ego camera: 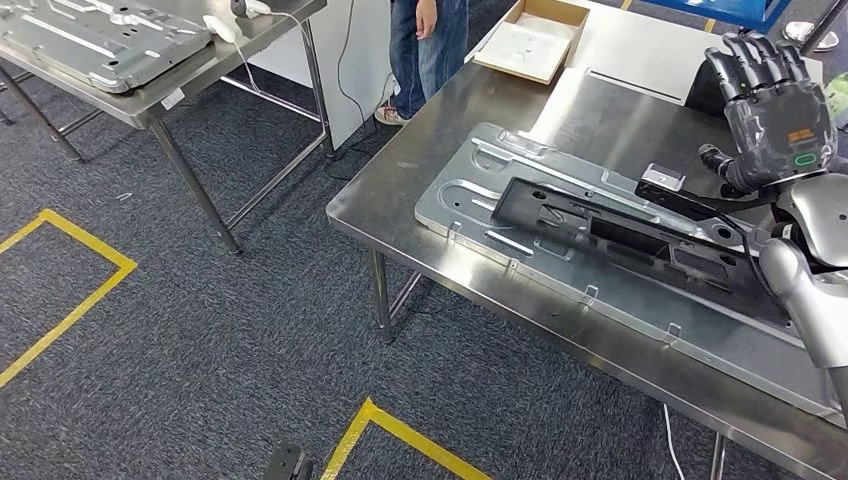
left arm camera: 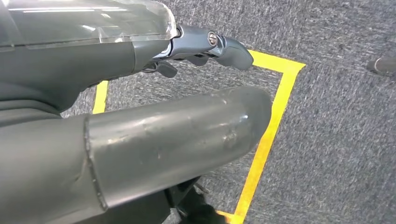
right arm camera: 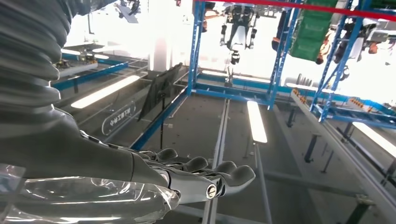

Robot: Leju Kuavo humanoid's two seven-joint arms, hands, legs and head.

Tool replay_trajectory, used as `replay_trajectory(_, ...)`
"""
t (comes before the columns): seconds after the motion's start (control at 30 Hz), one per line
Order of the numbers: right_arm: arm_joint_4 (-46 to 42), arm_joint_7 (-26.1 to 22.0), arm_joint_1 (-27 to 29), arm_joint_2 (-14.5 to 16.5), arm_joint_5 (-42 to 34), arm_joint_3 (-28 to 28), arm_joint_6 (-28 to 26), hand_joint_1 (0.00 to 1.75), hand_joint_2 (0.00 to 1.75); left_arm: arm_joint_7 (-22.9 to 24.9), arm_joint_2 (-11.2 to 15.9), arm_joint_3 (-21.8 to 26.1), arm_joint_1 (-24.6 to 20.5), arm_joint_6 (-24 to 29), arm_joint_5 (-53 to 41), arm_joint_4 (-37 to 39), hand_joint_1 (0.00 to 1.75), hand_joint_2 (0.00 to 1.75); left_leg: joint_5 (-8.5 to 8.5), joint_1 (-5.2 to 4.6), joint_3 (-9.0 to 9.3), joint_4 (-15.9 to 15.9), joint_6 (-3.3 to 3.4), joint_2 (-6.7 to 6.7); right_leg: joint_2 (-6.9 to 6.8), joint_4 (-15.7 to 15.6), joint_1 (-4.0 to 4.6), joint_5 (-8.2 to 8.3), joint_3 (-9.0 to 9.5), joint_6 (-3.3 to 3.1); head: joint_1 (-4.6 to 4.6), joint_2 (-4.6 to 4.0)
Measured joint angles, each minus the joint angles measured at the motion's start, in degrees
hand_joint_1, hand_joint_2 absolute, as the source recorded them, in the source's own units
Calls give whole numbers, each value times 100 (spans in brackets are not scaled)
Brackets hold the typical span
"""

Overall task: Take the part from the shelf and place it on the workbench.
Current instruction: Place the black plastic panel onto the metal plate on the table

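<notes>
The right robot hand is hovering released above the part lying on the counter; lifting straight clear seems wisest.

The left robot hand is hanging over the carpet, apparently grasping nothing.

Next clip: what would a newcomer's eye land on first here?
Probably the right hand, raised with fingers spread and holding nothing, above the far right of the steel workbench. Below it a long black part lies on a silver metal panel on that bench. On the carpet, yellow floor tape marks out boxes.
</notes>
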Motion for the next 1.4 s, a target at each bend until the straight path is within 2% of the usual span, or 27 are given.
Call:
replay_trajectory(0.07,42,11,-7,7,42,-22,21,0,175,0,-3,0,-2,17,4,0,0,0,-1,-10,-10,6,-38,-10,4,-153,36,24,62,-40,-1,0)
replay_trajectory(0.13,79,15,-10,17,74,-31,30,0,175,0,-2,0,-3,39,6,0,0,0,-20,-15,-7,18,-91,-10,-9,-189,9,49,77,-89,-1,0)
replay_trajectory(0.17,91,15,-12,24,80,-32,31,0,175,0,-1,-1,-4,47,6,0,0,0,-85,-15,-35,96,-125,-1,-19,-210,-12,60,94,-122,-2,0)
replay_trajectory(0.23,108,15,-14,42,87,-32,29,0,175,1,1,-3,-6,55,6,0,0,0,-382,15,-249,596,-197,25,-43,-239,-41,74,121,-173,-3,0)
replay_trajectory(0.3,123,14,-9,69,95,-32,25,0,175,6,1,-5,-4,56,5,0,0,0,-719,61,-607,1365,-253,46,-50,-236,-46,70,123,-190,-4,0)
replay_trajectory(0.33,130,14,-5,86,98,-32,25,0,175,9,1,-6,0,57,5,0,0,0,-777,81,-722,1604,-271,55,-51,-233,-48,67,123,-189,-4,0)
replay_trajectory(0.37,136,14,-2,102,101,-32,25,0,175,11,2,-6,3,57,5,0,0,0,-724,95,-731,1620,-282,63,-52,-227,-53,63,125,-183,-5,0)
replay_trajectory(0.4,139,14,0,115,104,-32,24,0,175,13,2,-7,3,57,5,0,0,0,-577,106,-624,1406,-285,69,-52,-220,-59,55,129,-171,-5,0)
replay_trajectory(0.47,140,14,-1,131,112,-33,23,0,175,13,3,-7,-4,57,6,0,0,0,-230,109,-210,604,-266,86,-52,-200,-63,28,141,-128,-5,0)
replay_trajectory(0.53,143,11,-3,139,120,-34,21,0,175,12,3,-8,-11,57,7,0,0,0,-88,92,52,86,-223,93,-52,-189,-47,11,142,-65,-3,0)
replay_trajectory(0.63,148,5,-2,151,131,-36,20,0,175,13,3,-9,-11,57,7,0,0,0,-71,80,91,-17,-134,78,-57,-229,-57,14,164,44,-2,0)
replay_trajectory(0.67,150,5,-4,152,131,-39,18,0,175,11,3,-10,-13,57,7,0,0,0,-52,84,115,-57,-92,74,-55,-188,-67,-32,159,72,-1,0)
replay_trajectory(0.73,157,6,-14,152,132,-51,14,0,175,11,3,-11,-19,57,7,0,0,0,-19,97,158,-127,-18,71,-41,211,-73,-289,-10,98,2,0)
replay_trajectory(0.8,171,7,-8,154,135,-59,11,0,87,13,3,-11,-20,57,6,0,0,0,-22,75,162,-131,15,67,-28,940,-64,-621,-376,105,2,0)
replay_trajectory(0.83,180,6,6,154,137,-61,5,0,44,13,3,-11,-18,57,6,0,0,0,-28,62,161,-126,24,64,-25,1214,-61,-692,-528,107,2,0)
replay_trajectory(0.87,189,0,20,155,138,-61,-9,0,0,14,3,-11,-17,56,4,0,0,0,-35,51,162,-117,31,59,-24,1297,-59,-652,-594,104,2,0)
replay_trajectory(0.9,195,-16,30,155,137,-66,-36,0,44,14,3,-13,-16,56,2,0,0,0,-44,43,164,-105,34,53,-24,1166,-56,-506,-552,94,2,0)
replay_trajectory(0.97,183,-100,44,155,134,-85,-144,0,131,15,2,-22,-19,55,-8,0,0,0,-70,39,169,-70,23,39,-20,444,-43,-103,-224,52,2,0)
replay_trajectory(1.0,157,-152,57,155,139,-97,-208,0,175,16,-1,-27,-21,55,-11,0,0,0,-84,32,156,-52,6,20,-19,113,-23,26,-66,29,2,0)
replay_trajectory(1.03,110,-202,83,156,161,-105,-272,0,175,17,-4,-33,-23,55,-15,0,0,0,-93,29,144,-39,-17,0,-17,-106,-4,89,33,7,1,0)
replay_trajectory(1.1,-32,-276,175,157,275,-112,-370,0,175,34,-9,-48,-28,71,-17,0,0,0,-93,28,122,-31,-72,-41,-31,-198,35,89,68,-26,0,0)
replay_trajectory(1.17,-210,-325,299,173,445,-111,-434,0,175,106,-7,-61,-28,122,-15,0,0,0,-131,26,105,14,-134,-43,-88,-231,5,106,85,-80,-1,0)
replay_trajectory(1.2,-290,-339,342,200,531,-108,-450,0,175,157,-7,-63,-25,154,-11,0,0,0,-216,27,53,136,-168,-30,-125,-251,-13,111,99,-117,-2,0)
replay_trajectory(1.27,-392,-351,366,301,701,-85,-457,0,175,254,-6,-63,-19,223,10,0,0,0,-539,54,-214,724,-238,10,-200,-272,-27,109,115,-178,-3,0)
replay_trajectory(1.33,-411,-354,347,424,811,-29,-452,0,175,310,-5,-62,-12,284,35,0,0,0,-832,95,-578,1459,-287,31,-271,-267,-24,98,117,-202,-3,0)
replay_trajectory(1.37,-411,-355,336,473,838,4,-450,0,175,326,-4,-61,-7,308,43,0,0,0,-851,110,-668,1627,-304,42,-312,-262,-24,93,119,-202,-4,0)
replay_trajectory(1.4,-411,-355,320,514,854,38,-451,0,175,338,-1,-60,-3,330,45,0,0,0,-759,120,-645,1564,-315,62,-358,-254,-27,86,121,-195,-4,0)
